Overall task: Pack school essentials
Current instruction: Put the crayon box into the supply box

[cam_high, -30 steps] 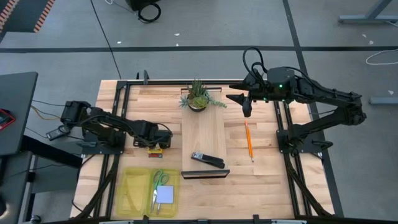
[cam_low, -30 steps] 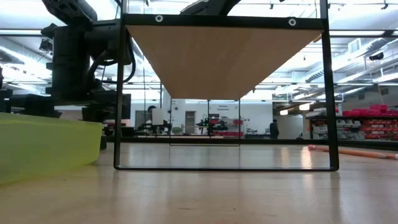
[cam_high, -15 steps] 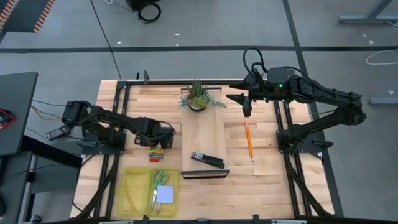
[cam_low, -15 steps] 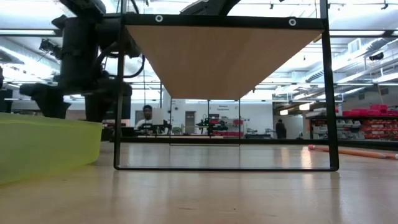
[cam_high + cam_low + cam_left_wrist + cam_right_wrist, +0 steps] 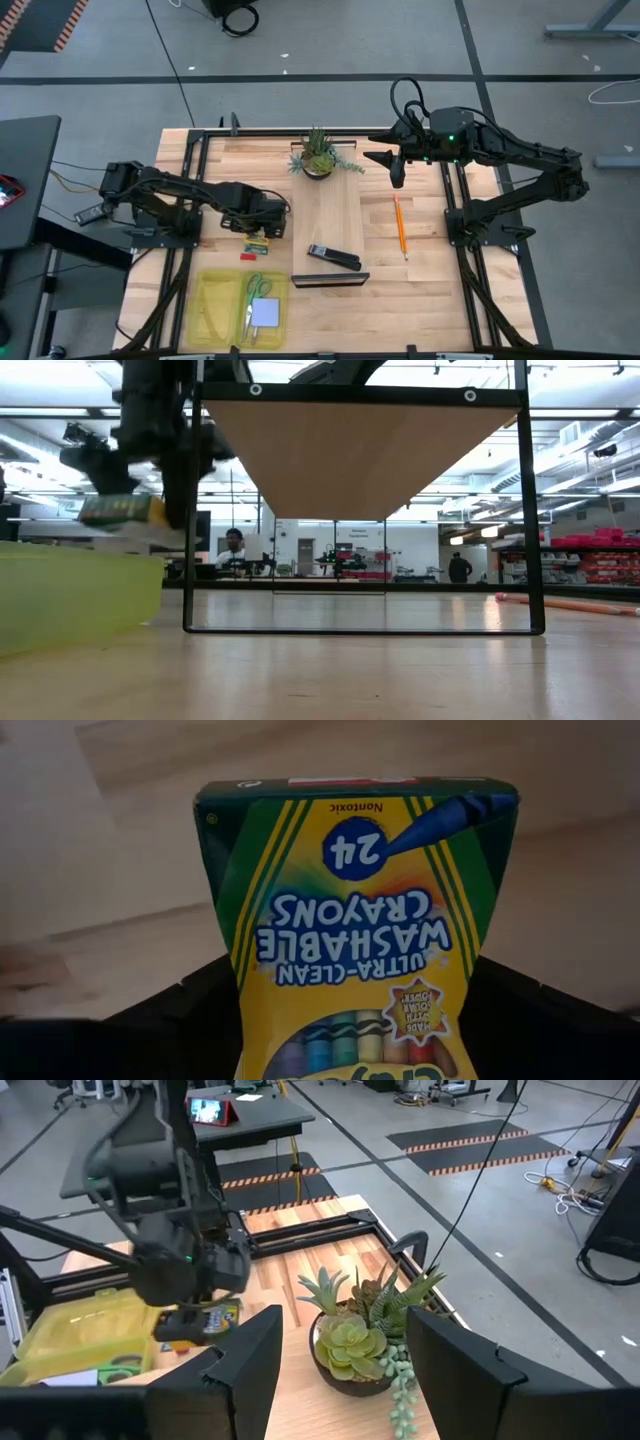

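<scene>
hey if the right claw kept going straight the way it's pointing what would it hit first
Most likely the potted plant: it sits just beyond the open right claw, slightly off centre. The left claw with the crayon box is farther along. Depth is unclear.

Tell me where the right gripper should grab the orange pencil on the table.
Grip the orange pencil around mid-shaft, descending from straight above with fingers spanning its width. It lies flat, alone on bare wood, running away from the right gripper, so probably either long side is free.
</scene>
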Motion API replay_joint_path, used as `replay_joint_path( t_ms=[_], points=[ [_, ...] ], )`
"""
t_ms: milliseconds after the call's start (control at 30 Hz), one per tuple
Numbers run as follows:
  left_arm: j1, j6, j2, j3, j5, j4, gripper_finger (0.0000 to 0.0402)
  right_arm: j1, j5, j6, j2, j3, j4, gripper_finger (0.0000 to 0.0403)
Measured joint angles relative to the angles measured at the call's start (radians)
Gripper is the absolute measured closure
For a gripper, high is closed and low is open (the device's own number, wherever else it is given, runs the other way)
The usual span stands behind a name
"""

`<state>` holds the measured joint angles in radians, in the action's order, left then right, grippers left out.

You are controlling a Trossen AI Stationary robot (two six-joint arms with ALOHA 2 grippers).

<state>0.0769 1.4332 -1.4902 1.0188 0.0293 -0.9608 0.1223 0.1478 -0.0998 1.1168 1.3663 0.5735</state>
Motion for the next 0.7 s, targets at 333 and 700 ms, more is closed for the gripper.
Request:
replay_joint_path(
  t_ms=[333, 700],
  points=[
    [0.2, 0.254, 0.0, 0.086, 0.0, 0.013, 0.0102, 0.012, -0.002, 0.037, 0.0, 0.0, 0.0, 0.0183],
    [0.464, 0.636, -0.05, 0.088, 0.0, 0.171, 0.0102, 0.121, -0.089, 0.06, 0.0, 0.0, -0.001, 0.0183]
  ],
)
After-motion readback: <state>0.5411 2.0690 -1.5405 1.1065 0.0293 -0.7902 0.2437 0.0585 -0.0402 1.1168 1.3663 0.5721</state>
